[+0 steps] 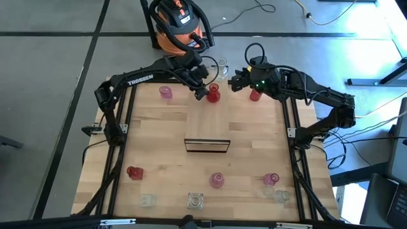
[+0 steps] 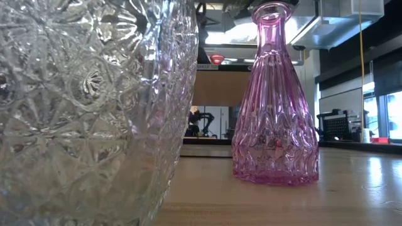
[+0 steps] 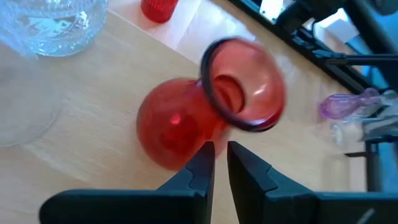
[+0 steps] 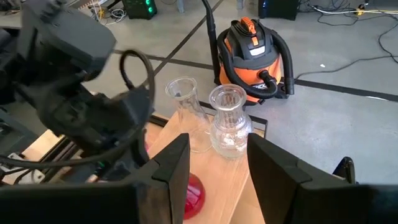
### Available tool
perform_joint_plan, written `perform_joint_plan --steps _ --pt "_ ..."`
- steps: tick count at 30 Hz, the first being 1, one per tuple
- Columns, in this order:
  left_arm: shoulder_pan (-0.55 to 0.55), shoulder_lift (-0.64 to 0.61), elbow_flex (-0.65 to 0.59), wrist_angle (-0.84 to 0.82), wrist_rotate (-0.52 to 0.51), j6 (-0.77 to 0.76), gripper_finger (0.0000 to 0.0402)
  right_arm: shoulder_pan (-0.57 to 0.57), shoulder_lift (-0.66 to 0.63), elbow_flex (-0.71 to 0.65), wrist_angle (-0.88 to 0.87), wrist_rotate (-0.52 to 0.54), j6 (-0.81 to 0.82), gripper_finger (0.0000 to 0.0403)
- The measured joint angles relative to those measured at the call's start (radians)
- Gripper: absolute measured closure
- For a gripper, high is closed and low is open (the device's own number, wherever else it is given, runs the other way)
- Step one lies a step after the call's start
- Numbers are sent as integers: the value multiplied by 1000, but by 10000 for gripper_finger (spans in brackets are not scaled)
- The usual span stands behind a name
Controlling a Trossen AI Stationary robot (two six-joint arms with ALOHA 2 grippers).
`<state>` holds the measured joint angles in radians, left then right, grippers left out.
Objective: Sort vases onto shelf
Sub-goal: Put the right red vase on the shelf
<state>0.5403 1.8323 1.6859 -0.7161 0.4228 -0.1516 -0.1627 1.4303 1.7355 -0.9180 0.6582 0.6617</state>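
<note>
Two grippers work at the table's far edge. The left gripper [image 3: 221, 163] hangs over a red vase [image 3: 205, 112], its fingers nearly together, gripping nothing; that vase looks hollow and bare inside. The right gripper [image 4: 217, 162] stands spread near two clear vases [image 4: 211, 121]. The shelf [image 1: 207, 144] sits mid-table, with a red vase and two clear vases on it.

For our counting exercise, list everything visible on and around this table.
red vases: three, red, two far edge by the grippers, one near-left.
pink vases: three, pink, one far-left, two near edge.
clear vases: at least five, clear, two far edge, rest near edge.
shelf: one, light wood, table centre.
table: one, light wood.
vacuum: one, orange and black, floor beyond table.
left gripper: dark, nearly shut, beside a red vase.
right gripper: dark, open, far edge.
</note>
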Motion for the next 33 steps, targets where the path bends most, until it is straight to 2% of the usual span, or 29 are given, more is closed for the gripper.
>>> perform_joint_plan --steps 5,15,23,33 --pt "-7 0 0 45 -79 0 365 0 0 0 0 -16 0 259" --pt "-36 1 0 113 -129 -6 365 0 0 0 0 -22 -1 259" --pt "-64 0 0 159 -230 -26 365 0 0 0 -1 -21 -5 259" --pt "-64 0 0 194 -267 -26 365 0 0 0 -1 -21 -5 259"
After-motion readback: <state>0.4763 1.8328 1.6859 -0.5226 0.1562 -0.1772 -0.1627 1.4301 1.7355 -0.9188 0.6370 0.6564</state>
